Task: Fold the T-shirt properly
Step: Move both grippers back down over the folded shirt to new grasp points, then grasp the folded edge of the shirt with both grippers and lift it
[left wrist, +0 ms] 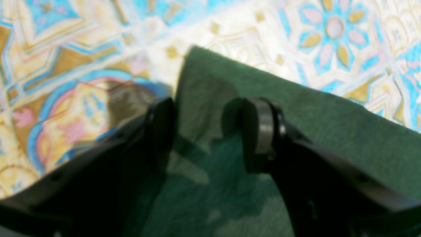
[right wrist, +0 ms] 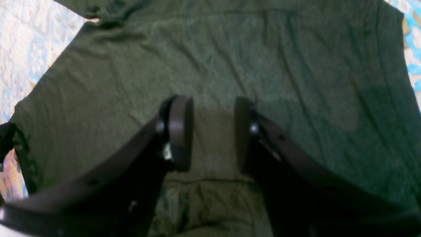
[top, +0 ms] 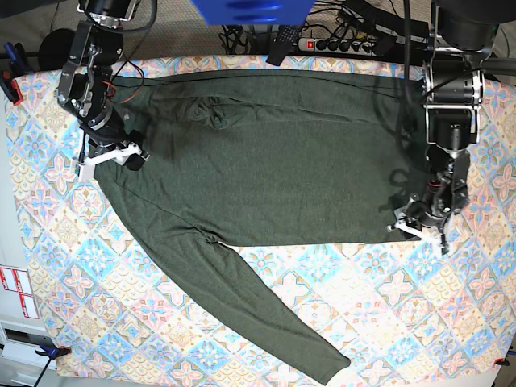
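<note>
One sleeve of the T-shirt point(top: 266, 177) trails toward the near edge of the patterned tabletop point(top: 81, 282); the body lies flat and unfolded behind it. The left tool point(left wrist: 207, 131) hovers spread over a hem corner, the right tool point(right wrist: 213, 131) spread above the shoulder. By my reading, every fold remains.

The T-shirt point(top: 266, 153) is a plain, heathered dark olive green with no print. Under and around each black tool point(left wrist: 207, 131), the worktop point(top: 451, 322) wears a cloth of repeating tiles: cream ground, sky-blue outlines, mustard-gold and pale pink flower medallions.
</note>
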